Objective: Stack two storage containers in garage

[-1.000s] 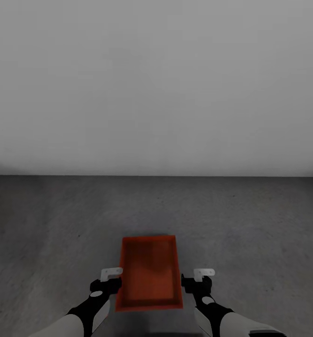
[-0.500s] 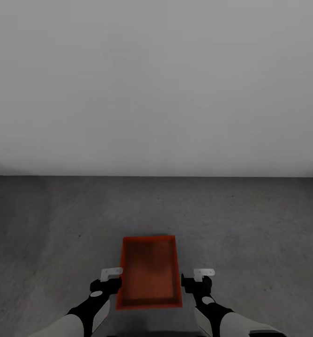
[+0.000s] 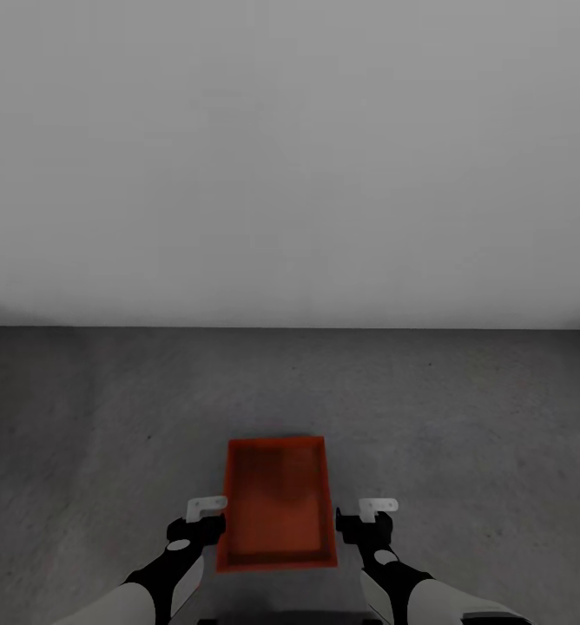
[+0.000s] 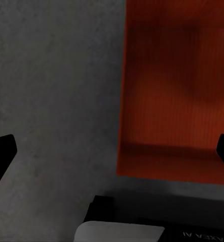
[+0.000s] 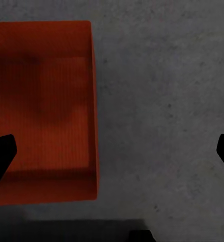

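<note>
An orange-red bin is sitting open-topped on the dark grey floor, taking up the strip between the left gripper and the right gripper, whose fingers are standing wide apart. Bare floor is lying open to either side of the bin and ahead of it, up to the pale grey wall that is closing off the far end.
</note>
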You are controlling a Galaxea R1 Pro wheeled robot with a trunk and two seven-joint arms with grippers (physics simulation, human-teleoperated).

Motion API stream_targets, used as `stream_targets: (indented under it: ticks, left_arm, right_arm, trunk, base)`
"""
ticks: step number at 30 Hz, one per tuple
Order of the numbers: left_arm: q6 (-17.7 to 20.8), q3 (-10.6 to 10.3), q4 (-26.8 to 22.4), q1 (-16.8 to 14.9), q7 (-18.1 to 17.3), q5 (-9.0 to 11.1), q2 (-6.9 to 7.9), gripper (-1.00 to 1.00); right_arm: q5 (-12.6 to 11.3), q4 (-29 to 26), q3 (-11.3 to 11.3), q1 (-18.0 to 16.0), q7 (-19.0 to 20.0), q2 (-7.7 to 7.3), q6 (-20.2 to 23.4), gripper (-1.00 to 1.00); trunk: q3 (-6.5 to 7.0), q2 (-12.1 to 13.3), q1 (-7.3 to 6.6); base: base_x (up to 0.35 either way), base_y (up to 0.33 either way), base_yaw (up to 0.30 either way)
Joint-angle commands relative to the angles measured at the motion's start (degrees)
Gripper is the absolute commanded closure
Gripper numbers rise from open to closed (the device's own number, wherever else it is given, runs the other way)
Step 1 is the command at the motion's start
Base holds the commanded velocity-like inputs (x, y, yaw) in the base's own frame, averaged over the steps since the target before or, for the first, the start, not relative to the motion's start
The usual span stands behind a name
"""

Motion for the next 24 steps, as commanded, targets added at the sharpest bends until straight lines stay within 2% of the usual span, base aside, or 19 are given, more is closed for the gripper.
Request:
stream_targets:
  ticks: [1,13,24]
  left_arm:
    - [-0.2,0.0,0.1,0.0,0.2,0.2,0.0,-1.0]
    - [-0.2,0.0,0.1,0.0,0.2,0.2,-0.02,-1.0]
    - [-0.3,-0.1,0.0,0.0,0.2,0.2,-0.02,-1.0]
  right_arm:
    - [0.6,0.1,-0.2,0.0,-0.4,0.02,-0.1,-1.0]
    - [0.6,0.1,-0.1,0.0,-0.4,0.0,-0.1,-1.0]
    - [0.6,0.1,-0.1,0.0,-0.4,0.0,-0.1,-1.0]
  trunk:
    - [0.14,0.4,-0.21]
    - [2.29,5.2,-2.85]
    - [2.29,5.2,-2.85]
  base:
    - [0.0,0.0,0.0]
    - [0.0,0.0,0.0]
    - [0.0,0.0,0.0]
